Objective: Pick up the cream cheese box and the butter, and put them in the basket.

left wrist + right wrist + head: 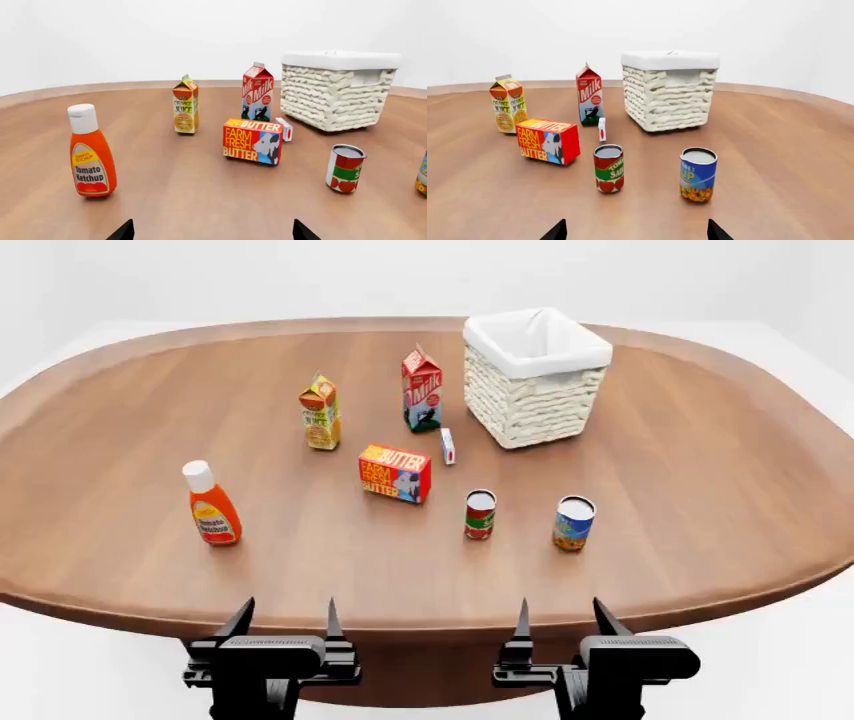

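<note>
Head view shows both grippers' fingers apart (holding nothing), and reaching the cream cheese box (447, 445) risks toppling the nearby butter (394, 472).

White woven basket (531, 390), red-orange butter (394, 473) with yellow panel, white cream cheese box (447, 446) with red mark.

Butter (394, 472) left of cream cheese box (447, 445)
</note>
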Motion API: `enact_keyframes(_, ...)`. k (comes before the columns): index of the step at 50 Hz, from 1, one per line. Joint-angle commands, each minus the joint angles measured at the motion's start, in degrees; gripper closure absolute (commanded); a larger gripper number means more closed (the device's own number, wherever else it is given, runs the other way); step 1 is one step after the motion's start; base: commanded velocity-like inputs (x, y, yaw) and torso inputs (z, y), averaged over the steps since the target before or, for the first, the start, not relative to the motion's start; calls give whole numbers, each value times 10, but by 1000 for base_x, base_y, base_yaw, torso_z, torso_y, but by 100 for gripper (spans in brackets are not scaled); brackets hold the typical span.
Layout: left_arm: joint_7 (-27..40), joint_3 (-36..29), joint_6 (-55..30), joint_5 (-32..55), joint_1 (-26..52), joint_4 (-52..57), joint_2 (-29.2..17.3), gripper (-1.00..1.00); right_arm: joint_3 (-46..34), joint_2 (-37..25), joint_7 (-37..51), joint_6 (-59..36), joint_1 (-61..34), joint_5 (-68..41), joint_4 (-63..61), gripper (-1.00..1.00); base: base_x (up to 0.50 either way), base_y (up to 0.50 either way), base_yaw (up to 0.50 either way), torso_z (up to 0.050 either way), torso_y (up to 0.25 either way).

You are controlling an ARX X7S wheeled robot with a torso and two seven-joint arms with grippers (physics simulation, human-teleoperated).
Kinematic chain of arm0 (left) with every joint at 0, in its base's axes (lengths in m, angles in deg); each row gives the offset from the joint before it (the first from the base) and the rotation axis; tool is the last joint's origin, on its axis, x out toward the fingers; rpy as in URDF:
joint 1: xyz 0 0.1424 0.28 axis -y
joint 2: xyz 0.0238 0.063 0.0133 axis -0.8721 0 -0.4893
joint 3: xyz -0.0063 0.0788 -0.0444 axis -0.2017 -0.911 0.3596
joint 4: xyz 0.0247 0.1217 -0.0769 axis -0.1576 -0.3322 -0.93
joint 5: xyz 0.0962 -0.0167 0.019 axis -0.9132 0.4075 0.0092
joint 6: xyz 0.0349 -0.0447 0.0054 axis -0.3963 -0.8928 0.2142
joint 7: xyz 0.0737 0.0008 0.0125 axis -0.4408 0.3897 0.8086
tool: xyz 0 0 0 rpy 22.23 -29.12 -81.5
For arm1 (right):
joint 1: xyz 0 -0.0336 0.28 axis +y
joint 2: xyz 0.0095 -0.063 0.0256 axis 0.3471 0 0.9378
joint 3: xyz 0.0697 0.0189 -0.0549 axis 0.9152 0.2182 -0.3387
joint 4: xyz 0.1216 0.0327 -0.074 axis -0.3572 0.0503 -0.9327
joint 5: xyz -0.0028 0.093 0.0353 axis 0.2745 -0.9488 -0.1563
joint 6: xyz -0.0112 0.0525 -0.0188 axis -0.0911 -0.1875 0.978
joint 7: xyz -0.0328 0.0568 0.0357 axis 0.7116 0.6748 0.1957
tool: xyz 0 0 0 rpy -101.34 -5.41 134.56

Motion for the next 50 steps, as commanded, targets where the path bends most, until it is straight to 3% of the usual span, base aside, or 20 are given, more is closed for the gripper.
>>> enact_keyframes(1,10,-11,0,9,1,-2,-9,-100,-10,-8,9,-3,0,-17,-1,-100,0,0,0,0,0)
enact_keyframes(19,38,-43,-4,31,1,1,-34,-100,-36,-35,36,-4,-1,-51,-11,-100,0,0,0,0,0)
enact_keyframes(27,53,-49,-119,34,-13,131,-48,-100,-36,-45,48,-56,7,-70,-93,-100,0,0,0,0,0)
enact_keyframes(50,90,-58,-328,40,-8,329,-76,-100,-28,-81,97,-256,13,-112,-332,-100,0,0,0,0,0)
